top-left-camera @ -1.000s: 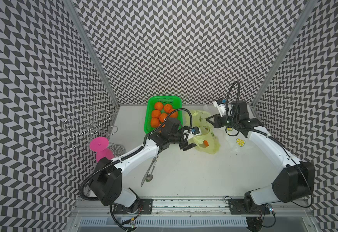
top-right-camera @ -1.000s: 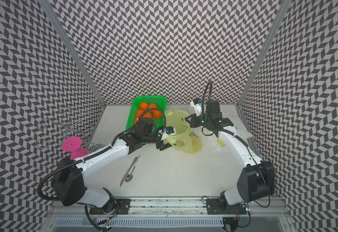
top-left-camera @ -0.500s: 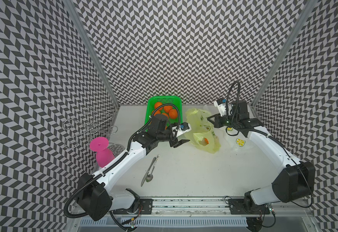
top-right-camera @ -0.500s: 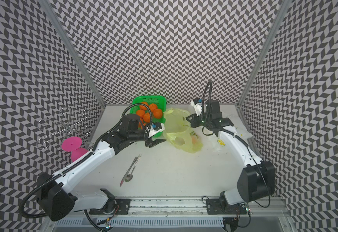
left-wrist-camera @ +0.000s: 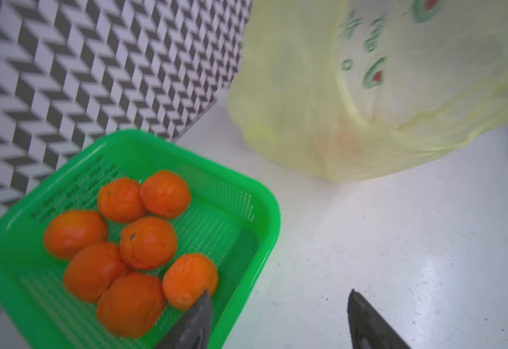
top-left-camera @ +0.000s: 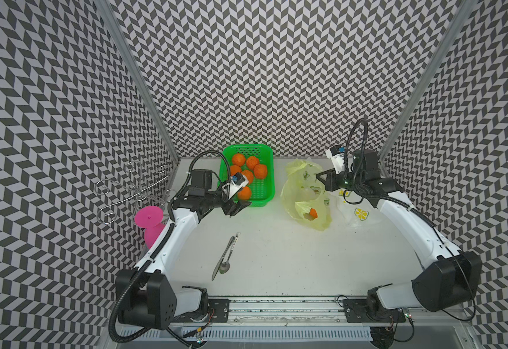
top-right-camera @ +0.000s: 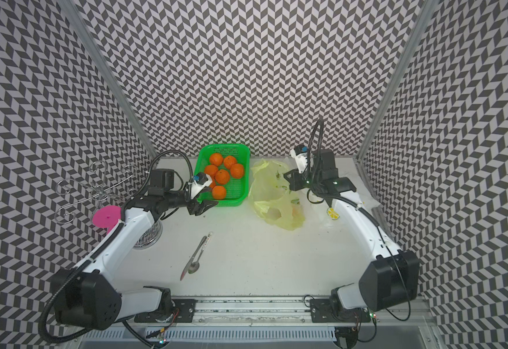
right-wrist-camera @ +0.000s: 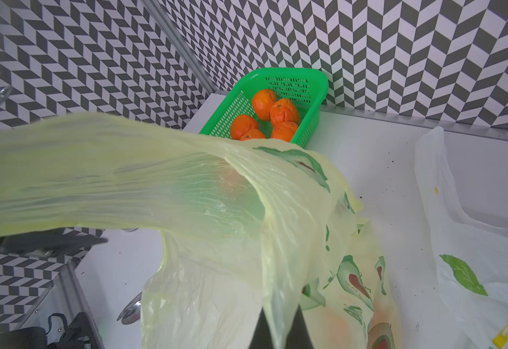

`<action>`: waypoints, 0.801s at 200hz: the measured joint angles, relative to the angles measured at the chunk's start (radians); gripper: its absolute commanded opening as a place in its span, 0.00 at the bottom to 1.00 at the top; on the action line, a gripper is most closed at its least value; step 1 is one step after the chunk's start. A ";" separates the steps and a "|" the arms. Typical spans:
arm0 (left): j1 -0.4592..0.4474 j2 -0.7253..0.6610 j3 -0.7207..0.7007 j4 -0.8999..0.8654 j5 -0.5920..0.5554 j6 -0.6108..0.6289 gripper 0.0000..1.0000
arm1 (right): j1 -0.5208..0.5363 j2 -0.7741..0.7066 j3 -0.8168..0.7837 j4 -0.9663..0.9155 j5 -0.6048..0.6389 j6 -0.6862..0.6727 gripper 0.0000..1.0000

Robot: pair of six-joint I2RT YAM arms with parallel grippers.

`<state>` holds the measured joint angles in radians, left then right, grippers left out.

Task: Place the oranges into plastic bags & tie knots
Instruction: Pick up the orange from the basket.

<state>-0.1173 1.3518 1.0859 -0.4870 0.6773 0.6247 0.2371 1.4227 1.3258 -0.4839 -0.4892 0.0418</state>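
Left pincer (left-wrist-camera: 279,294): jaws apart, empty, at the green basket's (left-wrist-camera: 246,193) corner;
Right pincer (right-wrist-camera: 280,320): clamped on a raised fold of the yellow-green bag (right-wrist-camera: 186,187);
Oranges (left-wrist-camera: 147,241): seven in the basket, bright, dimpled; one (top-left-camera: 313,213) inside the yellow-green bag;
Yellow-green bag: translucent, crinkled, avocado print; beside the basket;
White bag (top-left-camera: 358,214): lemon print; flat beside the yellow-green one

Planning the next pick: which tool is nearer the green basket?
Left. The left tool hangs open beside the green basket; the right tool is farther off, shut on the yellow-green bag.
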 measured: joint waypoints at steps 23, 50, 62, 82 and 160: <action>0.005 0.168 0.070 0.019 -0.077 -0.074 0.73 | 0.000 -0.003 0.000 -0.001 -0.002 0.000 0.00; -0.006 0.353 0.185 0.013 -0.179 -0.134 0.75 | 0.000 -0.003 0.000 -0.002 -0.005 0.000 0.00; -0.010 0.412 0.233 -0.004 -0.217 -0.156 0.77 | 0.000 -0.003 -0.001 -0.002 -0.006 0.000 0.00; -0.027 0.494 0.306 -0.032 -0.274 -0.192 0.78 | 0.000 -0.003 -0.001 -0.001 -0.015 0.001 0.00; -0.102 0.669 0.446 -0.094 -0.439 -0.270 0.85 | 0.000 -0.003 -0.003 0.010 -0.065 0.010 0.00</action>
<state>-0.2195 2.0209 1.5318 -0.5812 0.2379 0.3550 0.2371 1.4193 1.3228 -0.4736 -0.5541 0.0521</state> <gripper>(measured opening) 0.848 0.048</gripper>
